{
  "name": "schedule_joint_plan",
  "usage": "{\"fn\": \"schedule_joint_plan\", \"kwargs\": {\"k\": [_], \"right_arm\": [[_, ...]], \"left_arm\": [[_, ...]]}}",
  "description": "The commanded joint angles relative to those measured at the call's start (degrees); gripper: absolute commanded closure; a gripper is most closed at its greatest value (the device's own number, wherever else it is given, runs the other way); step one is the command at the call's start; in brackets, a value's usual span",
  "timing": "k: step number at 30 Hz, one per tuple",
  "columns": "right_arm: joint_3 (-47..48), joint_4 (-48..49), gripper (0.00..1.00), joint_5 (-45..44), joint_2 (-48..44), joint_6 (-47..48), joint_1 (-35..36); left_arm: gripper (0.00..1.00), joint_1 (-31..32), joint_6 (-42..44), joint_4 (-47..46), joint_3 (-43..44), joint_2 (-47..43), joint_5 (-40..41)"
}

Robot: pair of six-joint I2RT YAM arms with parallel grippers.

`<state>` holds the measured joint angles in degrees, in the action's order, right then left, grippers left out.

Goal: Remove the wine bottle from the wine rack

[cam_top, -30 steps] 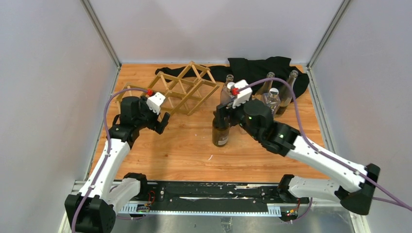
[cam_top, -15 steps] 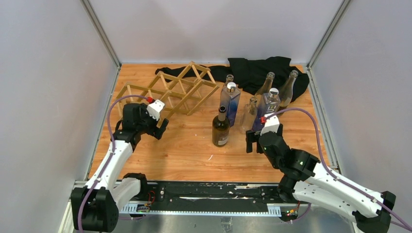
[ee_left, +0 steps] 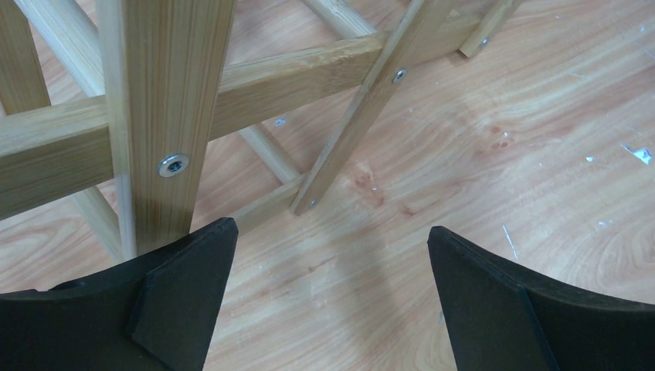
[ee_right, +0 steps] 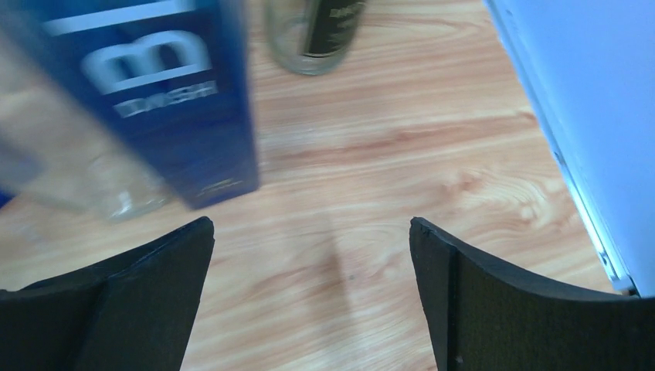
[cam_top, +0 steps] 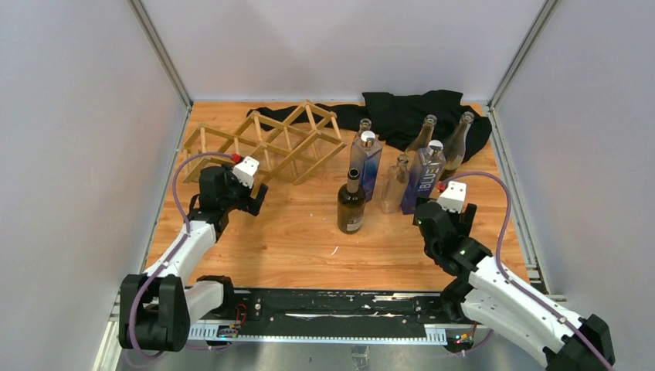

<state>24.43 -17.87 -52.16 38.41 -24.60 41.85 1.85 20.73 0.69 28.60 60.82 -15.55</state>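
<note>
wooden table (cam_top: 293, 232), pale scuff marks (ee_left: 637, 153) on its surface. grey walls (cam_top: 77, 154) on three sides.

we note a black cloth (cam_top: 409, 112) lying crumpled along the far edge.

in front of the cloth we count a cluster of upright bottles:
- tall square blue-tinted bottle (cam_top: 365, 164) with a silver cap
- clear bottle neck (cam_top: 364, 125) showing just behind it
- small clear bottle (cam_top: 395, 185)
- dark blue square bottle (cam_top: 426, 176) with white lettering, beside the small one
- slender bottle (cam_top: 422, 133) at the back
- second slender bottle (cam_top: 459, 139) at the back, to its right

in the right wrist view the lettering is blurred but partly readable.
</note>
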Motion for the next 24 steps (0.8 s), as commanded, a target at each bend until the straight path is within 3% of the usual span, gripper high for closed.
{"fn": "schedule_joint_plan", "kwargs": {"k": [1,6,11,17,24], "right_arm": [[-3.38,11.11,0.0,1.65,1.53,4.02,-8.67],[-5.21,22.47,0.03,20.24,4.85,7.91,-18.28],[-4.99,25.29,0.03,26.3,8.05,9.57,-24.24],[-5.24,29.29,0.02,26.38,10.13,11.75,-26.74],[-4.37,34.28,0.01,19.31,13.85,18.26,-28.36]], "left_arm": [[0.0,-0.62,-2.97,-10.63,-1.68,1.35,1.53],[0.0,-0.62,-4.06,-13.77,-2.32,4.09,1.01],[0.0,-0.62,-4.33,-18.11,-3.29,6.53,1.31],[0.0,-0.62,-5.15,-20.38,-4.19,7.01,2.82],[0.0,-0.62,-7.06,-32.01,-9.73,5.11,6.34]]}}
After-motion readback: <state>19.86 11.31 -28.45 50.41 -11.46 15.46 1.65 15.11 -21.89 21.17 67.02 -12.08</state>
